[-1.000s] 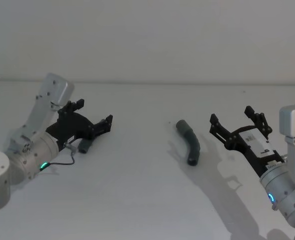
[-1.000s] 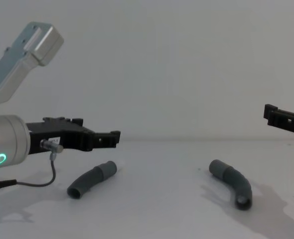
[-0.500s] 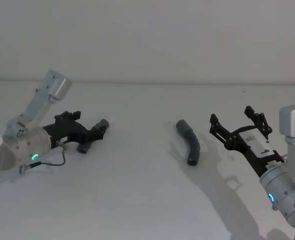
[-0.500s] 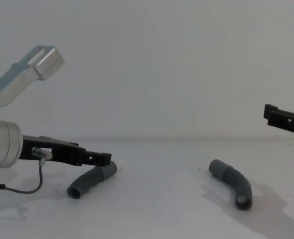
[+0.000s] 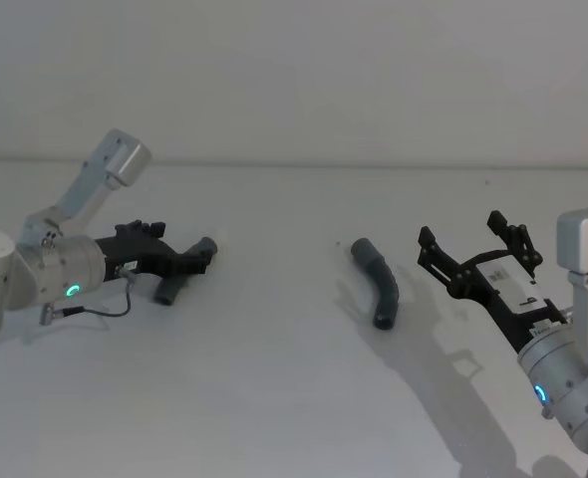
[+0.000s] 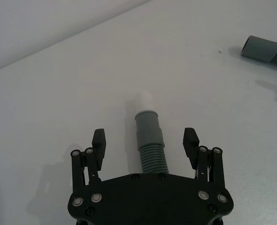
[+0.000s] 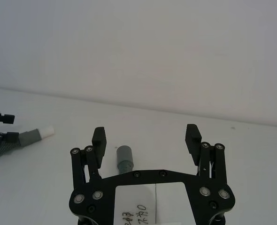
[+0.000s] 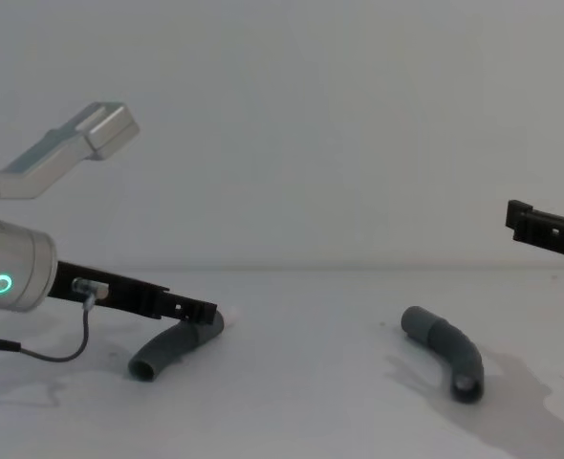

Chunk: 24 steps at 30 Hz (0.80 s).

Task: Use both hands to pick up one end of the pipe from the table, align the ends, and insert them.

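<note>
worktop (image 5: 274, 388) | left end effector (image 6: 144, 139): wide open, low, straddling left pipe piece (image 6: 152, 157) | right end effector (image 7: 146, 133): wide open, hovering short of right pipe piece (image 5: 381, 284) | advice: centre, close behind collar (image 6: 148, 129), leave whitish tip (image 6: 142, 100) free

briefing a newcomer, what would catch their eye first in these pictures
First the left tool, low over the white table on the robot's left, open astride a ribbed grey pipe piece with a whitish tip. Next, the second curved pipe piece lying alone toward the right, with the right tool hovering open to its right, touching nothing.
</note>
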{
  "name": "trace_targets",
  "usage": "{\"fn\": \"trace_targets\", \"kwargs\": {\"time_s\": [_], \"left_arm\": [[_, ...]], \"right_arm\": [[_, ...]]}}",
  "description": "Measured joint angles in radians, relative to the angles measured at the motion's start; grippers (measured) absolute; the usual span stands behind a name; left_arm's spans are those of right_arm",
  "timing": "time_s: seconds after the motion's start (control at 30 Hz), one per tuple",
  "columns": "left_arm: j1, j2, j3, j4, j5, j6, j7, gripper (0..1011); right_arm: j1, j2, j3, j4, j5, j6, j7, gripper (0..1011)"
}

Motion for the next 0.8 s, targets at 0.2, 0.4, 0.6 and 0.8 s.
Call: {"fn": "trace_targets", "kwargs": {"time_s": [0.2,0.4,0.6,0.8], "left_arm": [[-0.031,-0.014,0.011,0.038,0.006,0.012,-0.013,1001],[-0.046,-0.023,0.017,0.058,0.012,0.028,-0.017,1001],[-0.060,-0.034,0.024,0.078,0.021,0.049,-0.017,1001],[-0.071,-0.042,0.032,0.094,0.031,0.059,-0.020,1001]], "right_arm": [[0.000,0.000,0.000,0.000,0.000,0.000,0.000,1001],[0.000,0.000,0.000,0.000,0.000,0.000,0.000,1001],[0.000,0.000,0.000,0.000,0.000,0.000,0.000,1001],[0.000,0.000,0.000,0.000,0.000,0.000,0.000,1001]]}}
